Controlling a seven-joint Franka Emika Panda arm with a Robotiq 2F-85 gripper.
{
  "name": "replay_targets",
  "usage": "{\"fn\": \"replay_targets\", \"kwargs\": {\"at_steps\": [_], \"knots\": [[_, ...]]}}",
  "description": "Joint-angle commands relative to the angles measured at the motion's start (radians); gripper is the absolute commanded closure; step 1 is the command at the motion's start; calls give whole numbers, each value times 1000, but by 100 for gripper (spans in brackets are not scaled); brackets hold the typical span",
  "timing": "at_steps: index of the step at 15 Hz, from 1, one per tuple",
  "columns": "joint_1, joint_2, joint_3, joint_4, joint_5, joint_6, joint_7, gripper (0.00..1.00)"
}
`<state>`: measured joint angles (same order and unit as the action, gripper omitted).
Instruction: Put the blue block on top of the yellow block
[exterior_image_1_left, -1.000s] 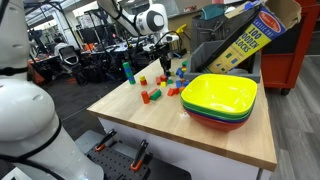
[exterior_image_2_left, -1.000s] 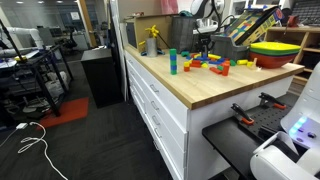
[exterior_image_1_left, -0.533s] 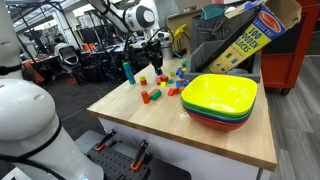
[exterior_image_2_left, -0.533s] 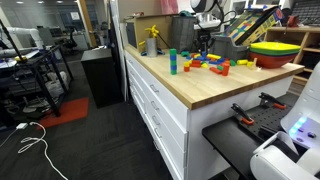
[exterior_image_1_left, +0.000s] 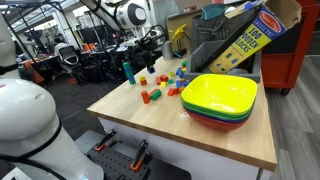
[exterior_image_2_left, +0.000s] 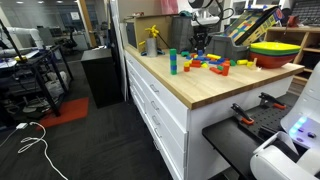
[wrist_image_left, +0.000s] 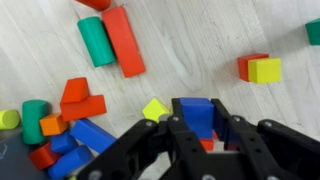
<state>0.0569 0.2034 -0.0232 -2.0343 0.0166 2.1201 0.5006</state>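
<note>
In the wrist view my gripper (wrist_image_left: 200, 106) is shut on the blue block (wrist_image_left: 196, 116), which sits between the two black fingers above the wooden table. A small yellow block (wrist_image_left: 155, 108) lies just left of the fingers. Another yellow block (wrist_image_left: 266, 70) lies farther off, touching a red block (wrist_image_left: 249, 65). An orange-red block shows under the jaws. In both exterior views the gripper (exterior_image_1_left: 149, 45) (exterior_image_2_left: 200, 40) hangs over the scattered blocks (exterior_image_1_left: 160, 86); the held block is small but visible there.
A long red block (wrist_image_left: 124, 40), a green cylinder (wrist_image_left: 96, 40), blue blocks (wrist_image_left: 90, 134) and orange pieces (wrist_image_left: 80, 100) lie around. An upright stack of green and blue blocks stands nearby. Stacked bowls (exterior_image_1_left: 222, 98) (exterior_image_2_left: 276, 50) and a block box (exterior_image_1_left: 250, 35) sit on the table.
The gripper has moved along the table over the block pile, toward the stack of green and blue blocks, still shut on the blue block.
</note>
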Motion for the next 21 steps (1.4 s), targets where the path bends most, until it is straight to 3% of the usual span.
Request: {"fn": "replay_targets", "kwargs": {"at_steps": [1,15,21], "knots": [[-1,-23,17,2,33,-47,-59,92],[16,7,67,67,68,-78,-180,92],[41,13,77,73,49,-71,-172,92]]}}
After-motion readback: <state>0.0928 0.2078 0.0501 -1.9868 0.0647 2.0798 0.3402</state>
